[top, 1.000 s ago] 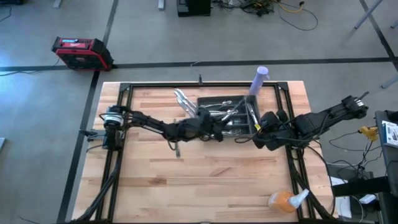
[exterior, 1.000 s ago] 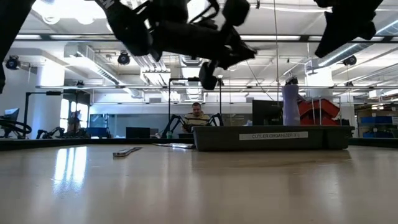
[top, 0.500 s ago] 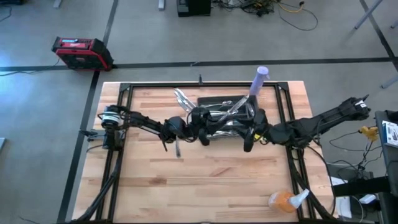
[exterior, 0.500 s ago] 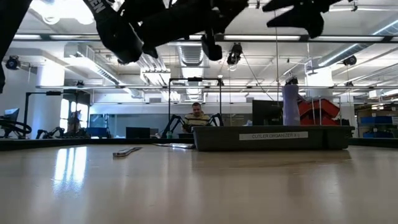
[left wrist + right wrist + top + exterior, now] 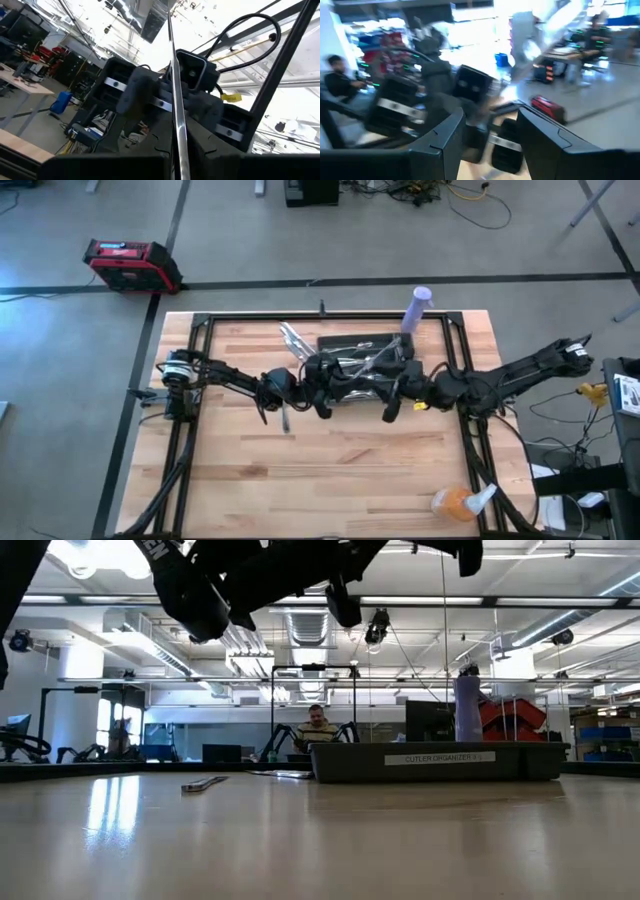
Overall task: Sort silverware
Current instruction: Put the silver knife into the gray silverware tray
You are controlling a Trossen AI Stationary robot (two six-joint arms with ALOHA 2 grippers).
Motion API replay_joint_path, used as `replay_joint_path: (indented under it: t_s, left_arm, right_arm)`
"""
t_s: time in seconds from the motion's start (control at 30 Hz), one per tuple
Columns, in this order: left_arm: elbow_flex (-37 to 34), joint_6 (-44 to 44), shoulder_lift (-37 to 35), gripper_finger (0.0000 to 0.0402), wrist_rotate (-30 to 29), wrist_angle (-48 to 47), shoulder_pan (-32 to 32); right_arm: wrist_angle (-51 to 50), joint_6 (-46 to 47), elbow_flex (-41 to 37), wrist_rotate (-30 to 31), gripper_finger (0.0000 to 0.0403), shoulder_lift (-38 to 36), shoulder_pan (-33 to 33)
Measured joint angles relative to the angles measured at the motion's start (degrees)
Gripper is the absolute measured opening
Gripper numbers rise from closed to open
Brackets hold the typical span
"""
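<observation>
The dark grey tray (image 5: 330,343) (image 5: 440,760) stands far centre on the table, with several pieces of silverware (image 5: 362,380) in it. More silverware (image 5: 293,340) lies on the wood left of the tray, and one piece (image 5: 285,418) (image 5: 205,783) lies nearer. My left gripper (image 5: 340,378) (image 5: 181,167) hangs high at the tray's near left corner, shut on a slim shiny piece (image 5: 175,90). I cannot tell which kind it is. My right gripper (image 5: 390,402) (image 5: 487,145) is open, holds nothing, and faces the left gripper from the right. My left gripper pinches the slim shaft (image 5: 182,157) of the silverware piece between its two fingers. The piece runs on along the fingers and past their ends, its free end (image 5: 168,20) slanting upward. It is lifted clear of tray and table.
A purple cylinder (image 5: 417,310) (image 5: 467,705) stands at the tray's far right corner. An orange spray bottle (image 5: 460,502) lies near the table's near right corner. A black frame (image 5: 200,330) rims the table. A person sits in the room beyond.
My right gripper has swung toward the table's left edge along the tray's near side and risen, ending close to the left gripper. My left gripper has risen with the piece and drawn back a little toward the left.
</observation>
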Motion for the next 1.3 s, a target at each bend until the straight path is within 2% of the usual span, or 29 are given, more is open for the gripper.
replay_joint_path:
  t_s: [0.07, 0.3, 0.6, 0.67, 0.83, 0.93, 1.17, 1.3]
  left_arm:
    - [0.00, 0.00, 0.00, 0.0003, -0.04, 0.05, -0.02]
    - [0.00, 0.70, 0.00, 0.0003, -0.26, -0.02, -0.09]
    - [0.00, 1.29, 0.00, 0.0003, -0.46, -0.07, -0.07]
    - [0.00, 1.97, 0.00, 0.0003, -0.11, -0.02, -0.07]
    - [-0.02, 4.29, 0.02, 0.0018, -0.08, -0.26, -0.11]
    - [-0.02, 5.02, 0.09, 0.0042, -0.12, -0.90, 0.00]
    - [-0.79, 13.64, -1.90, 0.0095, 1.33, -4.33, 0.37]
    - [-3.73, 17.26, -4.79, 0.0118, 1.34, -6.55, 0.85]
  right_arm:
    - [1.33, 0.00, 0.00, -1.89, 0.0154, 0.65, -0.71]
    - [4.79, 0.37, 0.00, -2.16, 0.0127, 1.05, -3.29]
    - [5.36, 3.32, 0.05, -5.70, 0.0023, 1.49, -4.53]
    - [5.36, 4.01, 0.23, -6.67, 0.0010, 1.67, -4.53]
    - [5.02, 5.08, 0.75, -6.76, 0.0006, 2.34, -4.64]
    - [4.24, 5.06, 0.76, -7.03, 0.0003, 2.15, -4.64]
    - [3.65, 5.23, 1.85, -6.37, 0.0001, 0.09, -4.66]
    - [-5.45, 5.16, 6.83, -4.46, 0.0001, -1.25, -5.01]
